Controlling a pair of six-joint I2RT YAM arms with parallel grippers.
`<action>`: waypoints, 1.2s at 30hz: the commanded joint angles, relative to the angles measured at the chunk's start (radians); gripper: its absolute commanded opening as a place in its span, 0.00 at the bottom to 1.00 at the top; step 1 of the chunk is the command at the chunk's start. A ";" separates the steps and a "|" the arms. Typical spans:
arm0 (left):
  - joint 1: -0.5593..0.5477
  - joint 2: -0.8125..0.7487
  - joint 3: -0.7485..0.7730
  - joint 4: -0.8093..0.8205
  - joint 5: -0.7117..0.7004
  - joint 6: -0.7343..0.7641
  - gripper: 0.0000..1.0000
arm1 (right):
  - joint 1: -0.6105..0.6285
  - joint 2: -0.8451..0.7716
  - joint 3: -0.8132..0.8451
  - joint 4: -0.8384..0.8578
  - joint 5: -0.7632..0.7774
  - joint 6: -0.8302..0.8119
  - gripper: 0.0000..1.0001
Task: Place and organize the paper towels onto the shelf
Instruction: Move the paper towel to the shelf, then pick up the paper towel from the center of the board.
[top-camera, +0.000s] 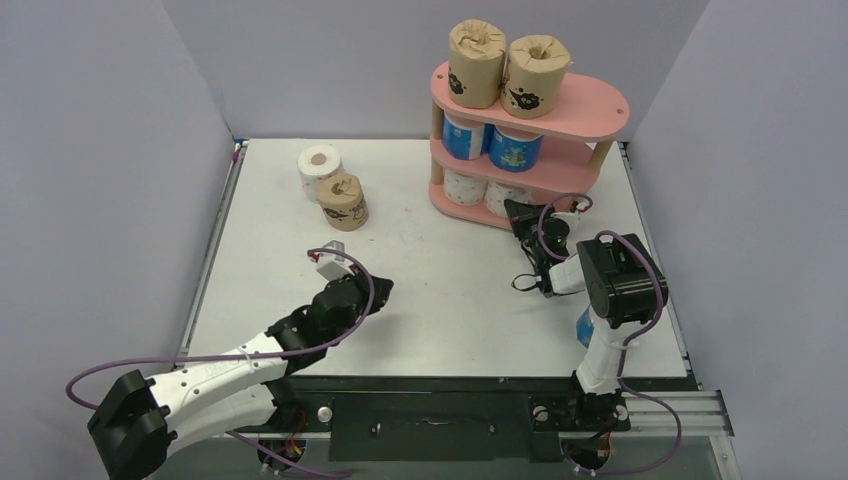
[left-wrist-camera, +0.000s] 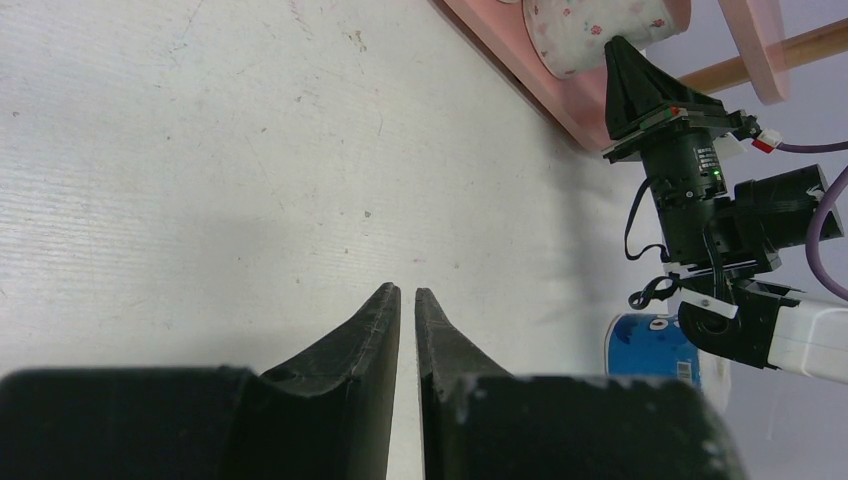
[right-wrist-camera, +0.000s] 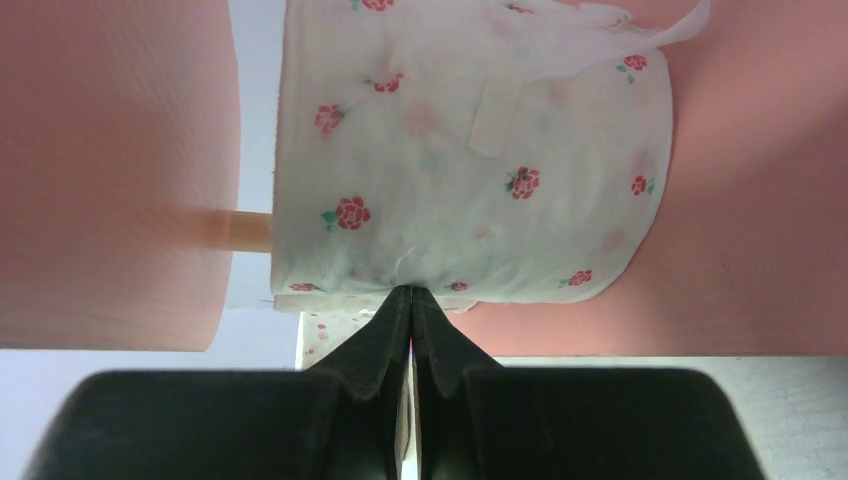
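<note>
Top external — white table (top-camera: 440, 290), shelf (top-camera: 600, 105) — lilac walls (top-camera: 100, 150).

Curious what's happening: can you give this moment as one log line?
right gripper: shut, tips at white roll on shelf bottom tier | left gripper: shut, empty, above table

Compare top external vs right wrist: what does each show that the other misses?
Top external only: two brown rolls on the top tier, blue rolls below, a loose white roll and a loose brown roll on the table. Right wrist only: rose print on the bottom-tier roll, right gripper shut, tips against its lower edge. Both: pink shelf, that roll, the gripper.
</note>
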 joint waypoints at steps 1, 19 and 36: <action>-0.006 0.010 0.034 0.046 0.006 -0.003 0.09 | -0.010 0.020 0.035 0.051 -0.008 0.009 0.00; -0.006 0.050 0.049 0.066 0.015 -0.004 0.10 | -0.017 0.028 0.033 0.072 -0.033 0.010 0.00; -0.009 -0.066 0.063 -0.026 -0.032 0.020 0.19 | 0.044 -0.348 -0.213 -0.117 -0.130 -0.138 0.14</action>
